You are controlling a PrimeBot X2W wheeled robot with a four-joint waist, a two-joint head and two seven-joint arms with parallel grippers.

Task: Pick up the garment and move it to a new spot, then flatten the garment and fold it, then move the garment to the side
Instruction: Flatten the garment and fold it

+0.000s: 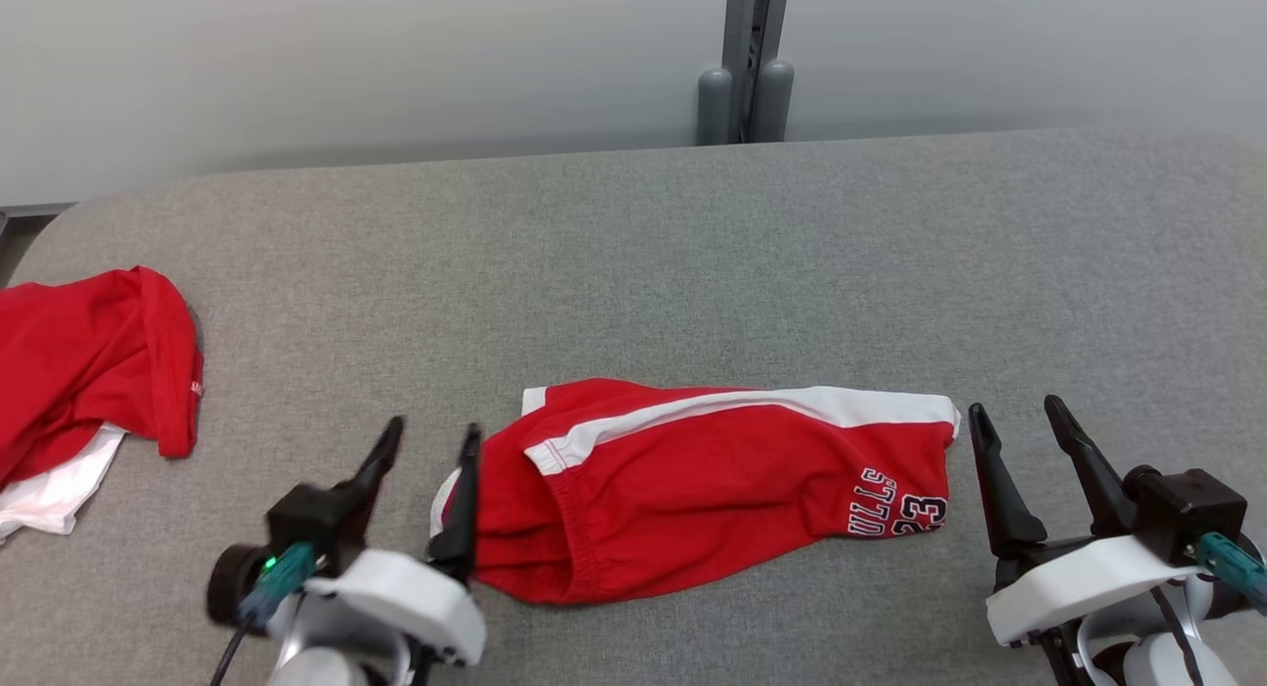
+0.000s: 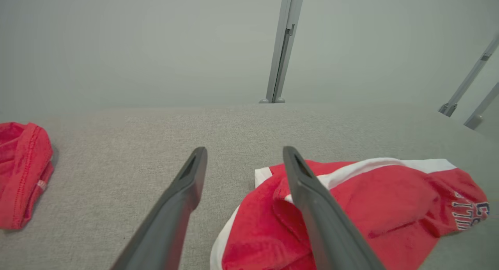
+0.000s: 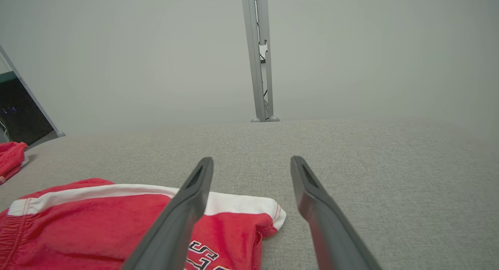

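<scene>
Fingers (image 1: 379, 458) on left gripper (image 1: 434, 427) and right gripper (image 1: 1015, 406) are hanging wide open and empty, flanking the red shorts (image 1: 713, 478). Fabric's looking light and floppy, so I'm guessing pinching both ends.

Red pile (image 1: 89, 369): cut by left edge. Shorts (image 1: 713, 488): print partly folded under (first letters hidden).

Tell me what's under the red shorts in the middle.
The red shorts lie on the grey fabric surface, which shows all around them. They are doubled over, so anything beneath or between the layers is hidden.
</scene>
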